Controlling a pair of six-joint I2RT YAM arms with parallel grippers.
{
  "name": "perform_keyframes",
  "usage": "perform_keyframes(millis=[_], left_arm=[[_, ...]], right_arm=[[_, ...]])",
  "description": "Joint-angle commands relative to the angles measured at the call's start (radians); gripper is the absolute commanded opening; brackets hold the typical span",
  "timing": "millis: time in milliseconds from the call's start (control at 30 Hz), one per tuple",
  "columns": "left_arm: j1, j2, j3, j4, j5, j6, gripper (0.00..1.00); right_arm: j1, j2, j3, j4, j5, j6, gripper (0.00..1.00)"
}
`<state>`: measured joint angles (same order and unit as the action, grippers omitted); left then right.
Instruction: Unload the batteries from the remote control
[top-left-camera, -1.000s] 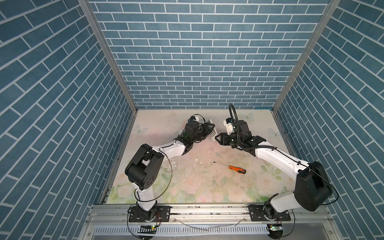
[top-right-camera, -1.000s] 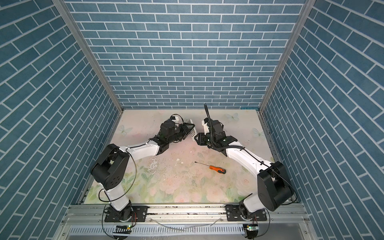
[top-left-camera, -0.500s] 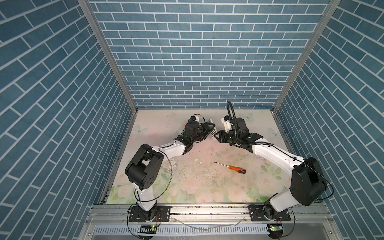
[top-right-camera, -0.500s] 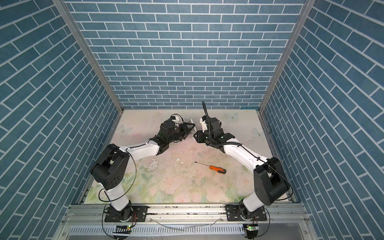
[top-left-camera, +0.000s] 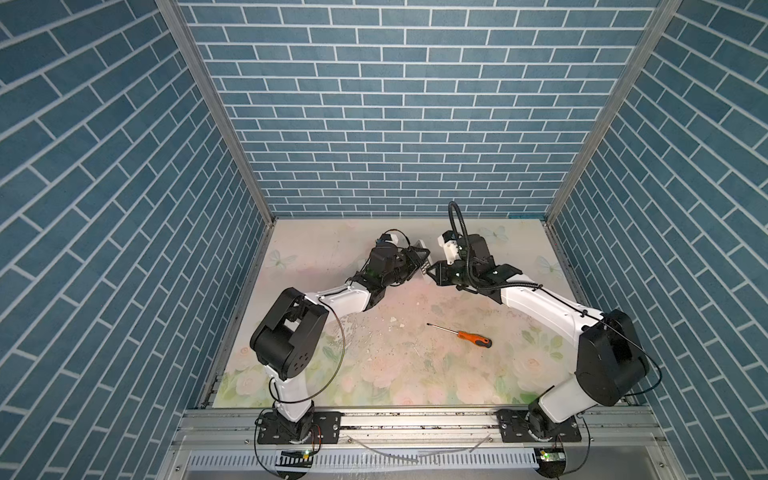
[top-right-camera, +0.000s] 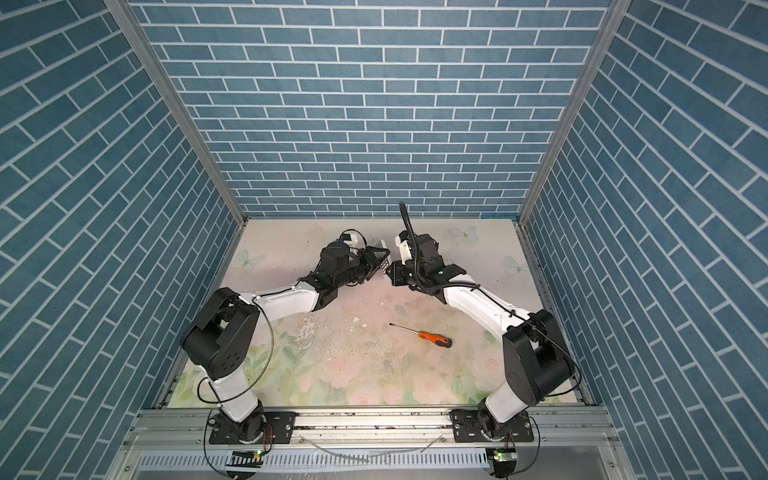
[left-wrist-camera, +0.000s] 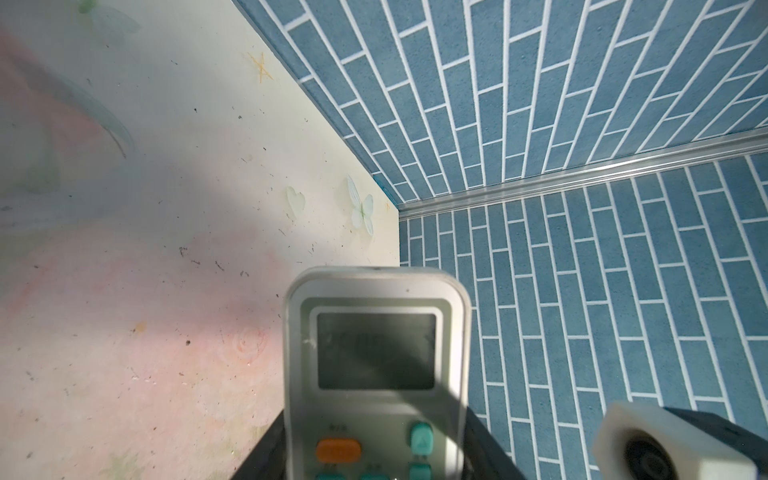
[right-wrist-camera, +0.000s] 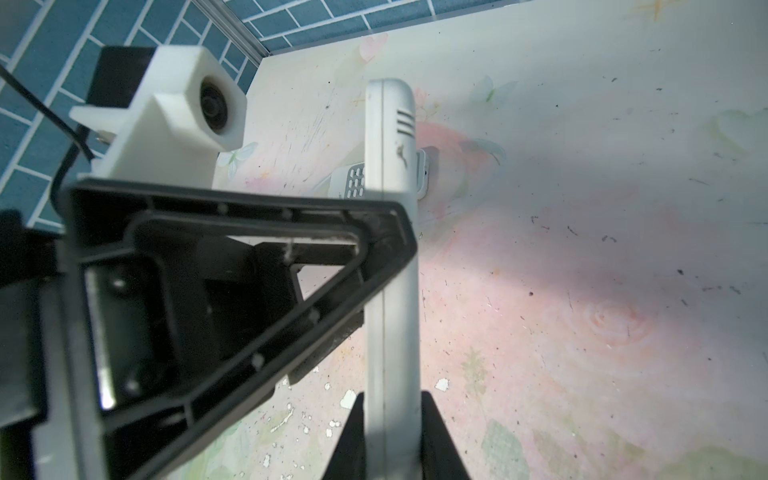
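In the left wrist view my left gripper (left-wrist-camera: 375, 446) is shut on a white remote control (left-wrist-camera: 376, 299) with a grey display, an orange button and teal buttons. Its black fingers (left-wrist-camera: 266, 451) press both long sides. The right wrist view shows the same remote control (right-wrist-camera: 390, 257) edge-on, with my right gripper (right-wrist-camera: 391, 434) shut on its front and back. In both top views the two grippers (top-left-camera: 417, 259) (top-left-camera: 434, 270) meet above the back middle of the table. The batteries are hidden.
A second white remote (right-wrist-camera: 353, 187) with a grid of white buttons lies on the table behind the held one. An orange-handled screwdriver (top-left-camera: 465, 334) (top-right-camera: 428, 336) lies right of centre. Blue brick walls (top-left-camera: 395, 124) close in the floral table (top-left-camera: 395, 374).
My right arm has reached left toward the left gripper, and its jaws have closed on the remote control. The left arm has stayed in place with the remote.
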<state>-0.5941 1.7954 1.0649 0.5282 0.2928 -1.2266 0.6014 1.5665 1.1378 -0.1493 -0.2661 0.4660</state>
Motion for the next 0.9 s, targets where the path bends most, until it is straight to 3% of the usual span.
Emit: perform_keyframes(millis=[0, 333, 567, 700, 867], left_arm=[[0.001, -0.008, -0.005, 0.055, 0.013, -0.013, 0.41], [0.002, -0.013, -0.023, 0.09, 0.028, -0.037, 0.59], [0.005, -0.027, -0.026, 0.039, 0.028, -0.012, 0.78], [0.018, -0.06, -0.026, -0.039, 0.018, 0.023, 0.89], [0.091, -0.143, -0.028, -0.238, 0.041, 0.085, 0.91]], right_arm=[[0.001, 0.012, 0.051, -0.012, -0.007, 0.022, 0.15], [0.003, 0.019, 0.094, -0.079, -0.006, -0.024, 0.03], [0.003, 0.008, 0.101, -0.12, 0.006, -0.055, 0.0], [0.005, -0.011, 0.102, -0.153, 0.022, -0.077, 0.0], [0.005, -0.046, 0.119, -0.238, 0.054, -0.14, 0.0]])
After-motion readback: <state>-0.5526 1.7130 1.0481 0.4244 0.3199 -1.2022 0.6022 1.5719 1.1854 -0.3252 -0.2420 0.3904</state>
